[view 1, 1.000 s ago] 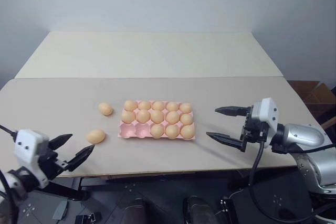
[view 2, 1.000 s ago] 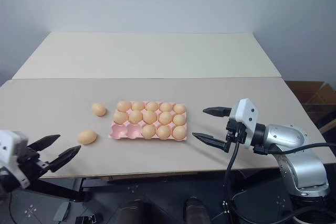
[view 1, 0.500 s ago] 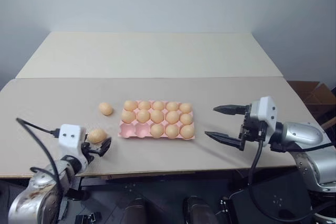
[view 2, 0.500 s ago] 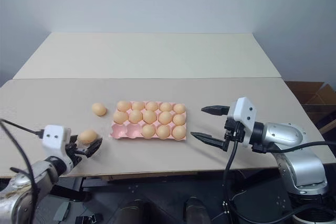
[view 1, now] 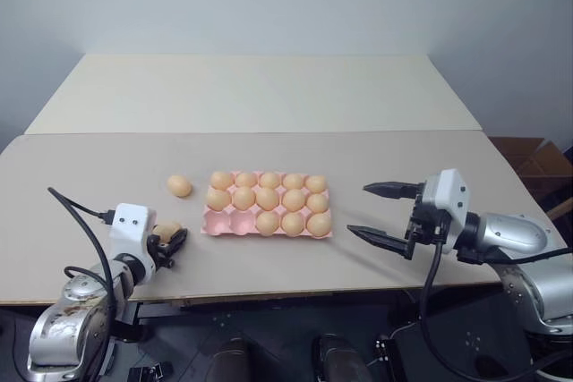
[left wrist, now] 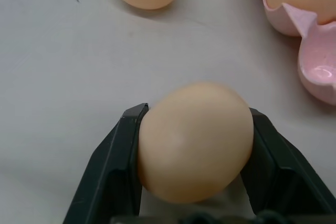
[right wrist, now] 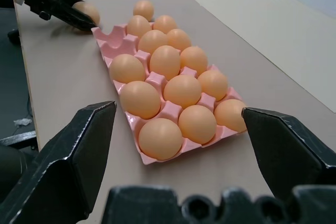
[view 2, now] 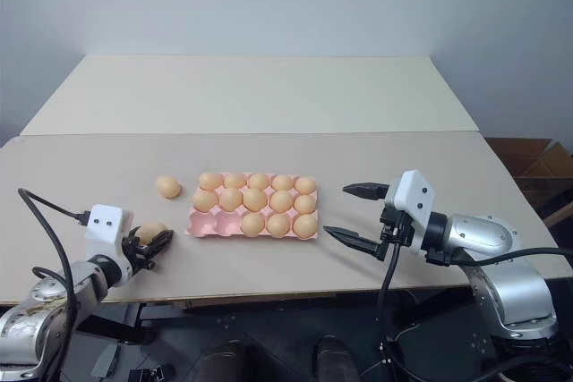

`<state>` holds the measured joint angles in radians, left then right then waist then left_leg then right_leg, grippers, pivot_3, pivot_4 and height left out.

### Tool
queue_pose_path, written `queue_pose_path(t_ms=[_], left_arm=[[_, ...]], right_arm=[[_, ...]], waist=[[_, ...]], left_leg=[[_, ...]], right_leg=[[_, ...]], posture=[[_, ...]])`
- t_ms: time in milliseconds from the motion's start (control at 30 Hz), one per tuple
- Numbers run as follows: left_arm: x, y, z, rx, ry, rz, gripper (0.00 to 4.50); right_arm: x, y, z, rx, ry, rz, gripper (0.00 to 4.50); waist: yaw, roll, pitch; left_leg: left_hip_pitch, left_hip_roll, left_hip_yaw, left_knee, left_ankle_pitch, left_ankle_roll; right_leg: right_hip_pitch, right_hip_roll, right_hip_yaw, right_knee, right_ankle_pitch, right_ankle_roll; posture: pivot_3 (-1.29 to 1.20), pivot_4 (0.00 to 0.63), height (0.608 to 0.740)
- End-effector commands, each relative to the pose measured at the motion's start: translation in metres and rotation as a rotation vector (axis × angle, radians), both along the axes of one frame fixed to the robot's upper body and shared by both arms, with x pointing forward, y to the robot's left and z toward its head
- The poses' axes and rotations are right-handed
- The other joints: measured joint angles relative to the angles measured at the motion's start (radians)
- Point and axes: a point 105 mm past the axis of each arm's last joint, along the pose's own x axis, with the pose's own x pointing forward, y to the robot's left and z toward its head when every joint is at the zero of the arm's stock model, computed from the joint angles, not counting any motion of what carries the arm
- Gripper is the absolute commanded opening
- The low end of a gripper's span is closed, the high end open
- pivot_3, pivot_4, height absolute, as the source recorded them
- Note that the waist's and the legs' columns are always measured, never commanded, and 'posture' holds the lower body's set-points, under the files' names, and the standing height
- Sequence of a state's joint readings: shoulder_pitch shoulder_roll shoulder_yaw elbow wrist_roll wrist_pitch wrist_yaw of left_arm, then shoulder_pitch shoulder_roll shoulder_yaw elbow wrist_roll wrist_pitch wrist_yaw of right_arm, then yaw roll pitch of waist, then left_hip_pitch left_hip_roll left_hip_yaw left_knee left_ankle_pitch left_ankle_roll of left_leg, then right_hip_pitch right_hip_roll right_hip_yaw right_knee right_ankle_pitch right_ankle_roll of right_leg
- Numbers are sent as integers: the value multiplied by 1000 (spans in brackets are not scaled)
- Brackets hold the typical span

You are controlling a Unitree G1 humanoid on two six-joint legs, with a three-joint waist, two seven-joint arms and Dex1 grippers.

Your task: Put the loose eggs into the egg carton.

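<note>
The egg carton (view 1: 267, 207) is a flat pink moulded tray, lidless, with round cups and scalloped edges. Thirteen smooth orange-tan eggs sit in it; the two empty cups are in the near row at the end closest to the left gripper (view 1: 170, 241).

That gripper is closed on one loose egg (left wrist: 195, 141), its black fingers (left wrist: 118, 169) pressed against the egg's two sides low over the table (view 1: 269, 96). The carton lies just beyond and to the inner side of this gripper. A second loose egg (view 1: 179, 186) rests on the table ahead of it, apart from the carton's end.

The right gripper (view 1: 380, 213) hovers off the carton's other end, its jaws spread wide and holding nothing, its tips pointing toward the tray.

The left wrist view shows what the head views cannot: the held egg's matte, faintly glossy shell bulging past both finger pads, and the thin, curled pink lip of the carton with one bare cup beside a filled one. The right wrist view looks along the carton's length, showing the eggs standing proud of their cups, the two empty cups at the far end, and the left gripper with its egg just past them.

The table is pale beige, smooth and matte, made of two slabs meeting at a seam behind the carton.
</note>
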<state>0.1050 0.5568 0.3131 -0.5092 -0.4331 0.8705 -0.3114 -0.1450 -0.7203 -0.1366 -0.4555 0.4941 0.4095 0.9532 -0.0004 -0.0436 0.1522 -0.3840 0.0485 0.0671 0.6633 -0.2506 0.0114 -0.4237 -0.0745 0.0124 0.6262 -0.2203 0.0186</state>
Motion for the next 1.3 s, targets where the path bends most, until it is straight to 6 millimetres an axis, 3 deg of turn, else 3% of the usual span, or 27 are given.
queue_pose_path(t_ms=[33, 200, 467, 567, 600, 800, 1033, 1167, 1300], left_arm=[[0, -13, 42, 18, -167, -116, 2157], [-1, -51, 59, -40, -225, -321, 2157], [21, -89, 49, -68, -219, -448, 2157], [18, -102, 46, -90, -181, -537, 2157], [17, -102, 45, -92, -172, -546, 2495], [13, -96, 52, -57, -207, -536, 4426], [3, -63, 77, -28, -279, -517, 4471], [-11, -24, 84, 22, -297, -510, 4471], [-25, 2, 86, 60, -290, -521, 4471]], right_arm=[[-4, 2, 14, 12, -70, 10, 4500], [-3, 4, 14, 17, -78, 2, 4500], [-2, 5, 14, 21, -87, -14, 4500], [-3, 5, 15, 23, -91, -24, 4500], [-3, 5, 15, 23, -91, -27, 4500], [-4, 5, 15, 33, -92, -38, 4500], [-3, 5, 15, 37, -96, -41, 4500], [-2, 2, 17, 30, -97, -32, 4500], [-1, -1, 17, 21, -95, -25, 4500]], waist=[[1, 0, 0], [9, 0, 0], [11, 0, 0], [6, 0, 0], [4, 0, 0], [3, 0, 0], [0, 0, 0], [-3, 0, 0], [-3, 0, 0]], left_leg=[[0, 0, 0, 0, 0, 0], [0, -1, 0, 0, 0, 0], [0, -1, 1, 0, 0, 0], [0, -1, 1, 0, 0, 0], [-1, -1, 1, 0, 0, 0], [0, -1, 1, 0, 0, 0], [0, -1, 1, 0, 0, 0], [0, 0, 1, 0, 0, 0], [0, 0, 2, 0, 0, 0]], right_leg=[[0, 0, 0, 0, 0, 0], [1, -1, 0, -1, 0, 0], [1, 0, 0, 0, 0, 1], [1, 0, 0, -1, 0, 1], [0, 0, 0, -1, 0, 1], [1, 0, 0, 0, 0, 1], [0, 0, 0, 0, 0, 1], [0, 0, 0, -1, 0, 1], [0, 0, 0, 0, -2, -2]], posture=[[0, 150, 740], [0, 150, 740], [0, 150, 740], [0, 150, 740], [0, 150, 740], [0, 150, 740], [0, 150, 740], [0, 150, 740], [0, 150, 740]])
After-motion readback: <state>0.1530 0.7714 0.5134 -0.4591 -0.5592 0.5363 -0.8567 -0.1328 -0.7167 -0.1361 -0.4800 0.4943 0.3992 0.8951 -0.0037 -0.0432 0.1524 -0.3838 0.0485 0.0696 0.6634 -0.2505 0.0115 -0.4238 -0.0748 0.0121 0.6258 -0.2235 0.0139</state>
